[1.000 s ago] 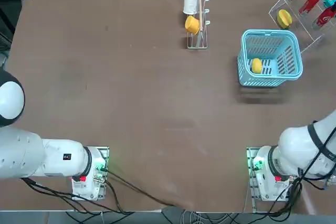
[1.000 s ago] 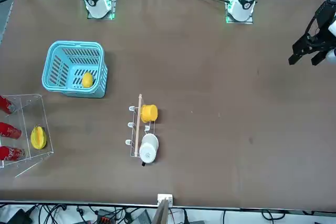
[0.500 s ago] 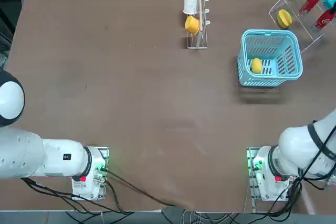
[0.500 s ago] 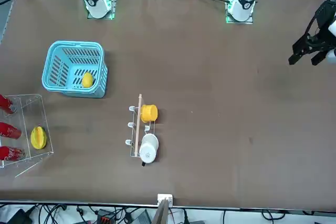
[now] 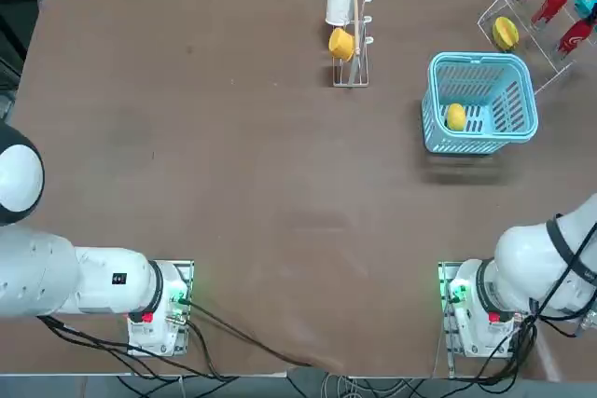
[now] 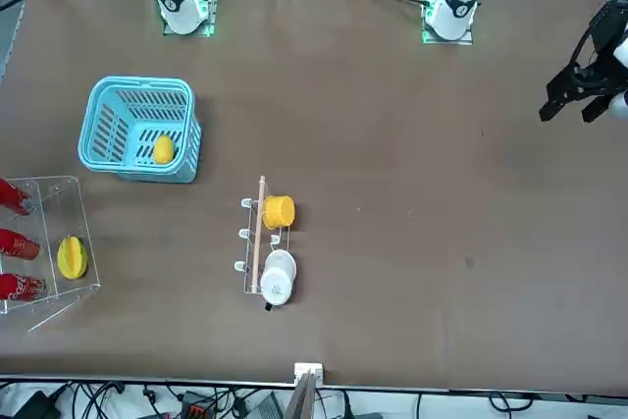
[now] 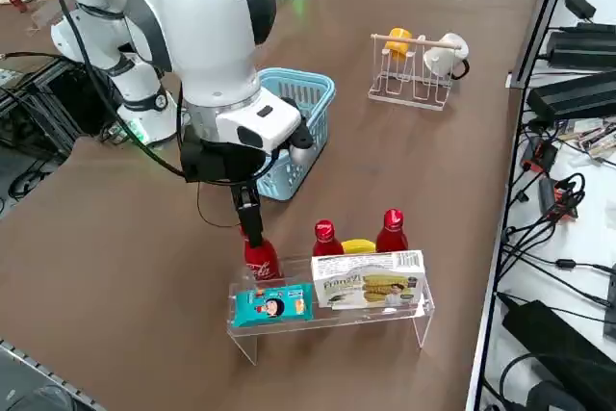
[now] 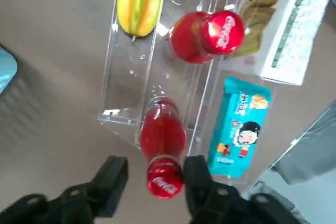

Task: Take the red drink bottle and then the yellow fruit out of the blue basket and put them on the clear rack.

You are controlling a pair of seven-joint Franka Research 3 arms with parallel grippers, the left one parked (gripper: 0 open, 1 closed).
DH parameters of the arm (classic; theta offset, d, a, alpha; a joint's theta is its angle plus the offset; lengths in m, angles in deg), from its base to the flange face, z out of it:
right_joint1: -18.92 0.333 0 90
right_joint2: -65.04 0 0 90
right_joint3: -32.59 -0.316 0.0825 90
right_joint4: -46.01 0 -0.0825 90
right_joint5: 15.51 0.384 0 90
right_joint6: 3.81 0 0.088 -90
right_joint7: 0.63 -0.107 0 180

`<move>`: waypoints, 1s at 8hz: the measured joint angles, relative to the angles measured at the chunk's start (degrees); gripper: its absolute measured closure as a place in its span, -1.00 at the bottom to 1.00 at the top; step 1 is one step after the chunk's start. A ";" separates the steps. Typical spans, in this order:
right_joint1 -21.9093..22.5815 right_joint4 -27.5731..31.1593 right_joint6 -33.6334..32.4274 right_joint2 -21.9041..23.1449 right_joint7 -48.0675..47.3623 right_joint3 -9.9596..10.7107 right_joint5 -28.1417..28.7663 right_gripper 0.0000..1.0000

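The red drink bottle [image 8: 161, 140] [image 7: 260, 259] stands upright on the clear rack [image 8: 131, 93], at its end nearest the robot. My right gripper [image 8: 155, 169] hangs straight over it [image 7: 250, 226], open, with a finger on either side of the cap. One finger stands off the cap and the other sits close against it. The yellow fruit [image 5: 455, 116] lies alone in the blue basket [image 5: 480, 62], also seen in the front view [image 6: 163, 149]. The basket [image 7: 318, 86] stands beside the rack [image 7: 327, 322].
Two more red bottles [image 7: 325, 238] [image 7: 390, 228], a yellow star fruit [image 8: 139, 1], a biscuit box [image 7: 371, 281] and a teal snack pack [image 7: 272, 305] share the rack. A peg stand [image 5: 351, 34] with a white cup [image 5: 338, 5] and a yellow cup [image 5: 341, 44] stands mid-table.
The red bottle at the rack's near end has shifted slightly in the top and front views. The basket, the fruit and the cup stand have not moved.
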 joint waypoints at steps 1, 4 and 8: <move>-0.01 -0.77 -0.36 0.04 -0.01 0.00 0.70 -0.74; 0.06 -6.57 -8.17 0.53 -1.20 -0.11 4.83 -1.00; 4.08 -9.94 -21.12 7.08 -22.26 -1.36 7.87 -1.00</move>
